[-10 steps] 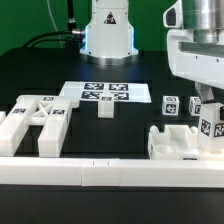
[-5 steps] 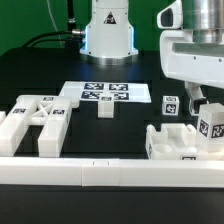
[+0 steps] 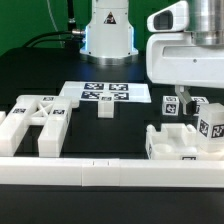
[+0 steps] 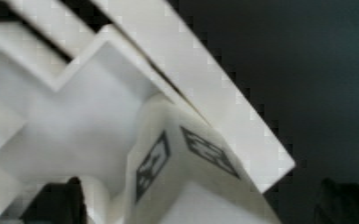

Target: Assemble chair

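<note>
At the exterior view's right, a white tagged square post [image 3: 210, 126] stands upright at the far right end of a white chair piece [image 3: 170, 143] near the front rail. My gripper [image 3: 190, 100] is around the top of the post, open, with nothing held. In the wrist view the tagged post [image 4: 185, 160] rises close to the camera between my dark fingertips [image 4: 51, 203], which stand apart from it. White chair parts [image 4: 51, 110] lie behind it. Another tagged block [image 3: 170, 108] sits behind the chair piece.
White frame pieces [image 3: 35, 125] lie at the exterior view's left. A short post [image 3: 106, 108] stands at the front edge of the marker board [image 3: 100, 92]. A long white rail [image 3: 110, 175] runs along the front. The robot base [image 3: 108, 35] is at the back.
My gripper has opened wider. It has kept its height and place. The post stays upright on the chair piece.
</note>
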Robot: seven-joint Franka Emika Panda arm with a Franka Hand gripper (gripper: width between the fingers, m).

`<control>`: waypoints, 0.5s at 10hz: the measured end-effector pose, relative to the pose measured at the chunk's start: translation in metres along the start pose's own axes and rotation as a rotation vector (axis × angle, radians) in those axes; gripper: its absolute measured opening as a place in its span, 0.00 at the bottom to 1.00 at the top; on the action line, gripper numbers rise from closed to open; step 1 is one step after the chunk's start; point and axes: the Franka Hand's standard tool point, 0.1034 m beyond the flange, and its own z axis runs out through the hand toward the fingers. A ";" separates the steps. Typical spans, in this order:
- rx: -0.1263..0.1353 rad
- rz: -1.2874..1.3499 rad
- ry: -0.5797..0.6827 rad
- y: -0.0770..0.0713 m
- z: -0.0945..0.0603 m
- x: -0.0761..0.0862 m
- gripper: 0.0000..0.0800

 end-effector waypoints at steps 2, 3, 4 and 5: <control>-0.028 -0.231 0.004 -0.002 0.000 0.003 0.81; -0.049 -0.393 -0.013 -0.003 0.001 0.006 0.81; -0.058 -0.501 -0.019 -0.005 0.002 0.008 0.81; -0.069 -0.601 -0.018 -0.005 0.002 0.010 0.81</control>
